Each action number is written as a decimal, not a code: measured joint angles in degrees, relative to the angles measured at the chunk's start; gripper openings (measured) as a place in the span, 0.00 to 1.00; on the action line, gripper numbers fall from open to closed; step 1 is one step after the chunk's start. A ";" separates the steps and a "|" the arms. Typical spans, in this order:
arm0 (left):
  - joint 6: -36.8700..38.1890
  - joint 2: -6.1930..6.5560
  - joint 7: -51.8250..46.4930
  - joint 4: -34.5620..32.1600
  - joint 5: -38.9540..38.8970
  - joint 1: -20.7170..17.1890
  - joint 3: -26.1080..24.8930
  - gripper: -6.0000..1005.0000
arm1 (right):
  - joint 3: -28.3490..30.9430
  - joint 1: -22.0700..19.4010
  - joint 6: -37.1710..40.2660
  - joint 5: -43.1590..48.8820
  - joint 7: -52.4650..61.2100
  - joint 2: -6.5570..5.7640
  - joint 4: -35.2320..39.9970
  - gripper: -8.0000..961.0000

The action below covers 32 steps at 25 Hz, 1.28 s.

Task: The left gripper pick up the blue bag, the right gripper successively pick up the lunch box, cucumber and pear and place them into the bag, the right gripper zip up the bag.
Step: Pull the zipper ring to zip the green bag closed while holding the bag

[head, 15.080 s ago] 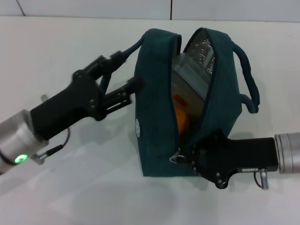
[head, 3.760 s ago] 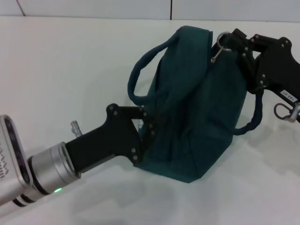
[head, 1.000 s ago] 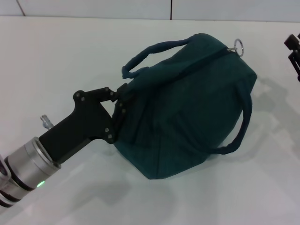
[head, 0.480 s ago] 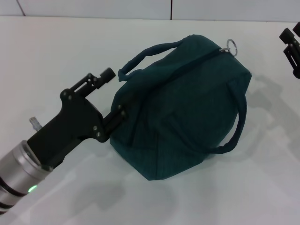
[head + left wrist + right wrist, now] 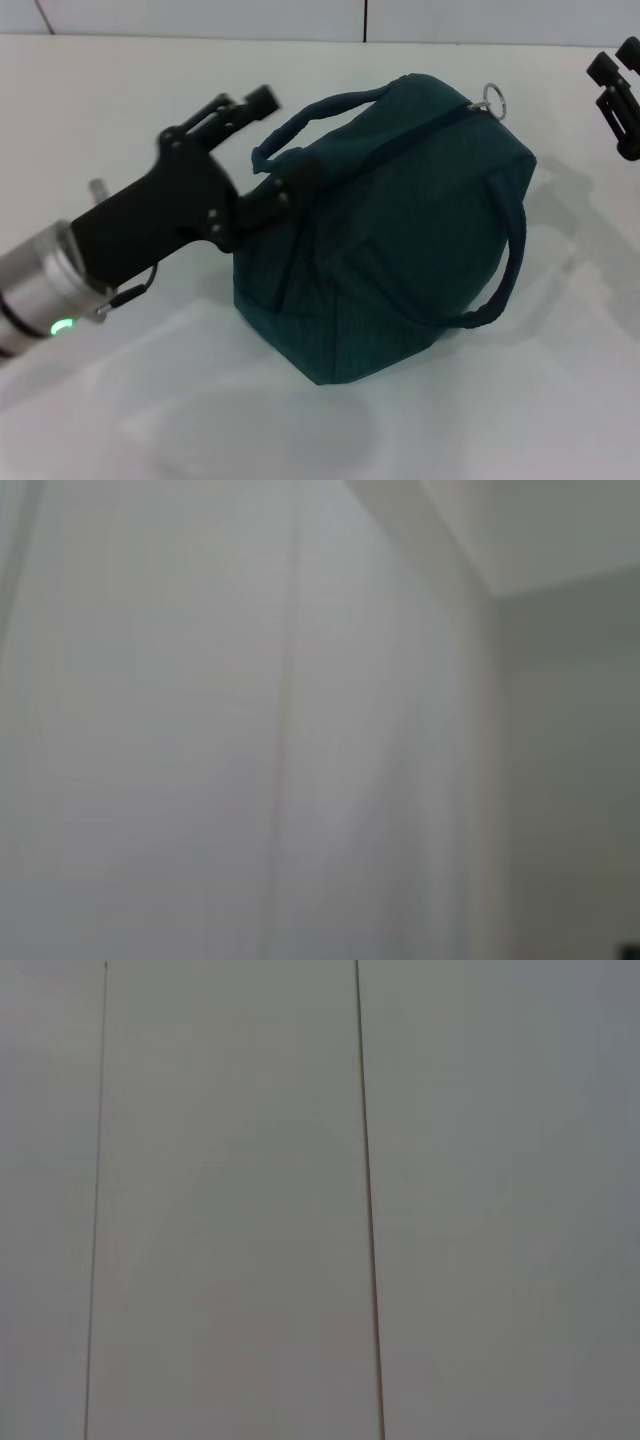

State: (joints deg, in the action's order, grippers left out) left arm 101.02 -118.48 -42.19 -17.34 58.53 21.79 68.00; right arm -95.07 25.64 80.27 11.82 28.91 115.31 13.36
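Observation:
The blue bag point(image 5: 400, 230) lies on the white table point(image 5: 120, 90), zipped shut, with its metal zip ring point(image 5: 492, 97) at the top far end. One handle point(image 5: 310, 118) arches on its left and the other handle point(image 5: 505, 280) hangs on its right. My left gripper point(image 5: 280, 140) is open at the bag's left side. Its fingers point(image 5: 250, 103) straddle the near end of the left handle without closing on it. My right gripper point(image 5: 612, 80) is open at the right edge, apart from the bag. The lunch box, cucumber and pear are hidden. Both wrist views show only blank pale surfaces.
A wall with a dark seam point(image 5: 365, 18) runs along the table's far edge. Bare white table surrounds the bag on all sides.
My left gripper has opened, let go of the bag's lower left side and moved up beside the left handle. The bag has settled on the table. The right gripper has moved from the bag to the right edge.

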 joint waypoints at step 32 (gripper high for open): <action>-30.91 -0.99 -43.58 -22.05 27.44 12.05 -0.37 0.60 | 0.04 2.51 -3.97 3.57 -0.39 -0.18 -0.29 0.34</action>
State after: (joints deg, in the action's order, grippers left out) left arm 70.11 -119.47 -85.76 -39.39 85.96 33.84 67.63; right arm -95.03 28.15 76.29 15.39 28.52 115.13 13.08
